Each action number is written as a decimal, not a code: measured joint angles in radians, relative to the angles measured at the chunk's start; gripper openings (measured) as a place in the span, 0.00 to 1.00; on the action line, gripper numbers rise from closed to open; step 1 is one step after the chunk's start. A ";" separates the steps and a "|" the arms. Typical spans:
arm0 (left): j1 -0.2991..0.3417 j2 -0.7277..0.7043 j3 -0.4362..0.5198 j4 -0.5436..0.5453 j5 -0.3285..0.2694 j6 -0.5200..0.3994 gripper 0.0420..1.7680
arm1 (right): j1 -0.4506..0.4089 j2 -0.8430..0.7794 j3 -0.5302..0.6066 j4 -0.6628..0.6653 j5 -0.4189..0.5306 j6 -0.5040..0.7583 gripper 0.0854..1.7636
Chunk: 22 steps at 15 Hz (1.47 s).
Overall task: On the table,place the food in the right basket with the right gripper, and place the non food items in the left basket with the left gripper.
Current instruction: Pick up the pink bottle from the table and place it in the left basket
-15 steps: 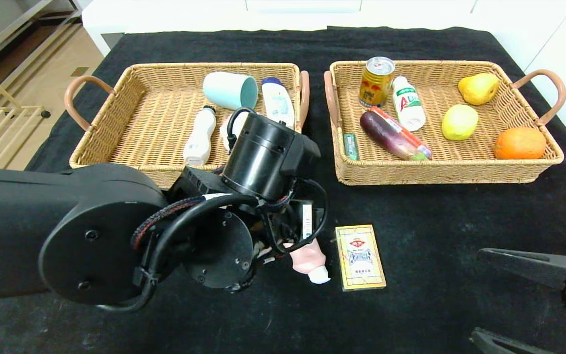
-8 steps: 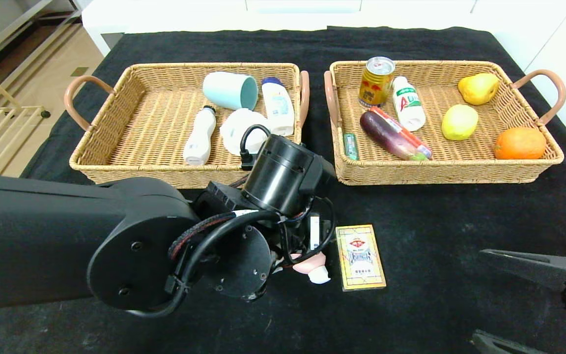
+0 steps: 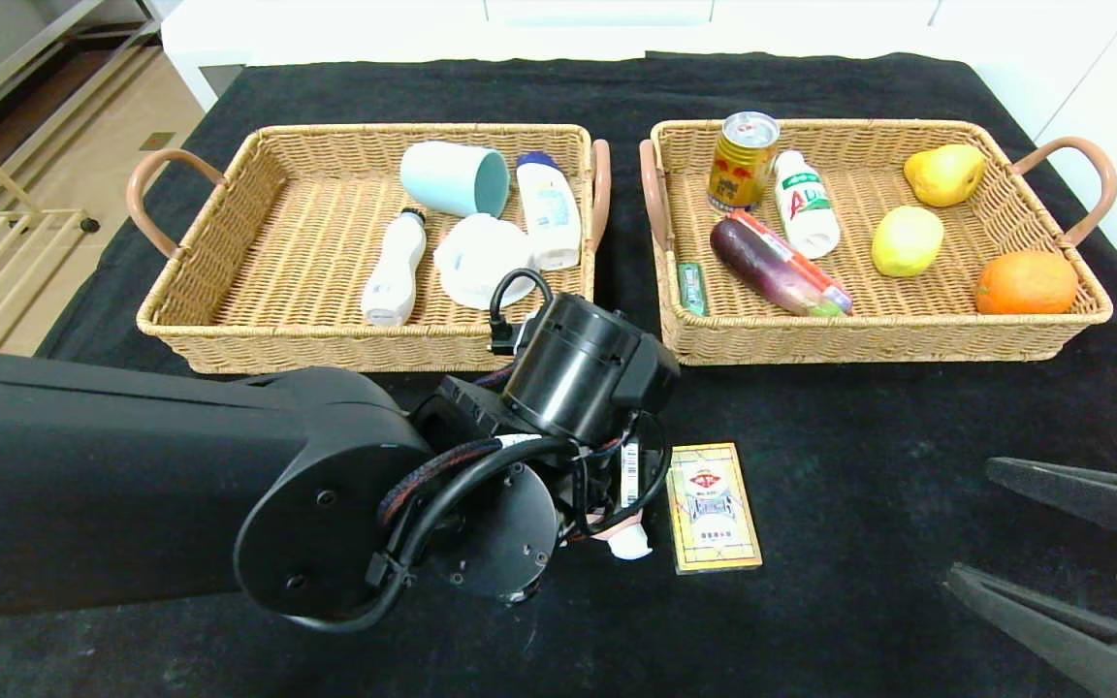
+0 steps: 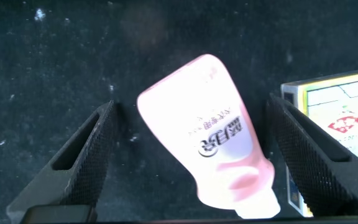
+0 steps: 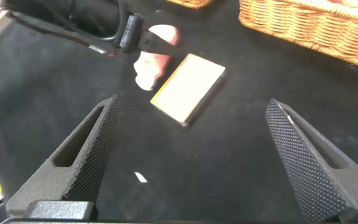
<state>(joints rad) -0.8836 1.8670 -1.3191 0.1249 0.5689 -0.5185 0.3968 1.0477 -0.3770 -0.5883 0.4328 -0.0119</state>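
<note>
On the black tabletop [image 3: 859, 436] by white cabinets, left hand [image 4: 191, 155] spread wide around pink tube [image 4: 219, 158], not gripping; right hand [image 5: 194, 155] open too, holding nothing.

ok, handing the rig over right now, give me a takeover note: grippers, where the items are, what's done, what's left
Left gripper: open, straddling the pink tube on the table, not closed on it.
Right gripper: open, empty, parked low at the table's near right.
Card box: on the table, beside the tube.
Left basket: cup, two bottles and a white round item inside.
Right basket: can, bottle, eggplant, sausage, fruit and a small green pack inside.
Left to do: grasp the tube and move it to the left basket, then the card box.
</note>
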 joint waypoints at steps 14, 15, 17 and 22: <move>0.000 0.016 0.002 0.000 0.001 0.000 0.47 | 0.161 0.000 -0.001 -0.001 -0.001 0.000 0.97; 0.000 0.017 0.004 -0.001 0.001 0.000 0.47 | 0.161 0.000 -0.001 -0.002 -0.001 0.000 0.97; 0.000 0.021 0.004 -0.002 0.002 -0.001 0.47 | 0.161 0.000 -0.001 -0.001 -0.001 0.000 0.97; 0.000 0.022 0.006 -0.001 0.001 0.001 0.47 | 0.161 0.000 -0.001 -0.002 -0.001 0.000 0.97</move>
<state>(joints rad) -0.8836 1.8887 -1.3128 0.1234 0.5700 -0.5174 0.5581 1.0472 -0.3777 -0.5902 0.4319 -0.0119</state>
